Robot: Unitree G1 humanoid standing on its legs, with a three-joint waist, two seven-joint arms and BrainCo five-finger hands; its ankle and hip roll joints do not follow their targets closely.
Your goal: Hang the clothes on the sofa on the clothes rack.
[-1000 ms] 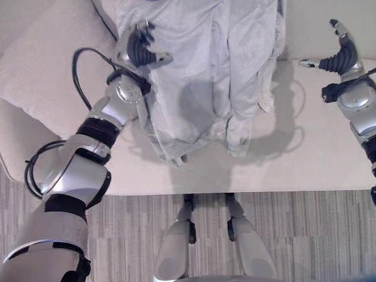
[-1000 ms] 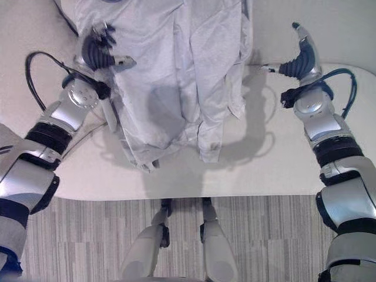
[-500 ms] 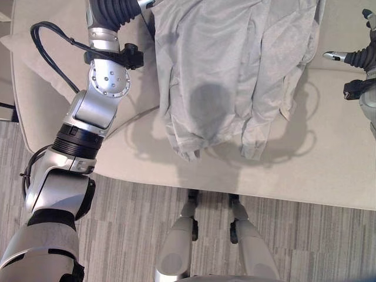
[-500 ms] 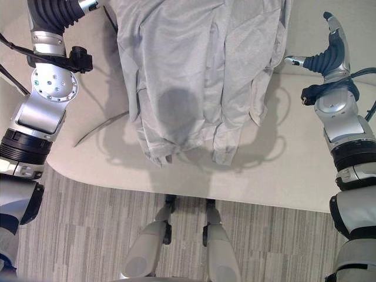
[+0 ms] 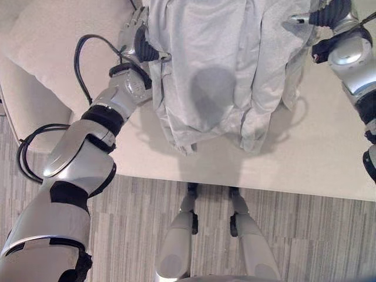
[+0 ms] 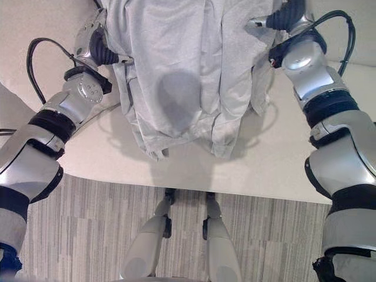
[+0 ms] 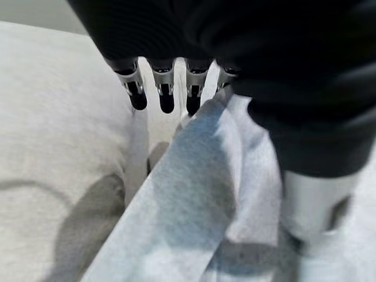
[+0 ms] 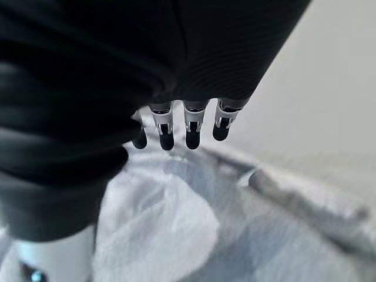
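Note:
A light grey garment [image 5: 211, 70] lies in folds on the beige sofa seat [image 5: 317, 153], its lower hem on the cushion. My left hand [image 5: 140, 42] is at the garment's left edge. In the left wrist view the cloth [image 7: 194, 194] runs up between its fingers [image 7: 164, 88] and thumb, which are spread open. My right hand [image 6: 285, 14] is at the garment's upper right edge, its thumb lying on the cloth. In the right wrist view its fingers [image 8: 176, 129] are relaxed over the folds [image 8: 194, 235].
A beige back cushion [image 5: 53, 53] lies to the left of my left arm. The sofa's front edge runs across the lower middle, with grey striped floor [image 5: 129, 235] below it. Bare seat lies to the right of the garment.
My right hand has swung in from the far right to the garment's right edge. The left arm has dropped from its raised pose, its hand staying at the garment's left edge.

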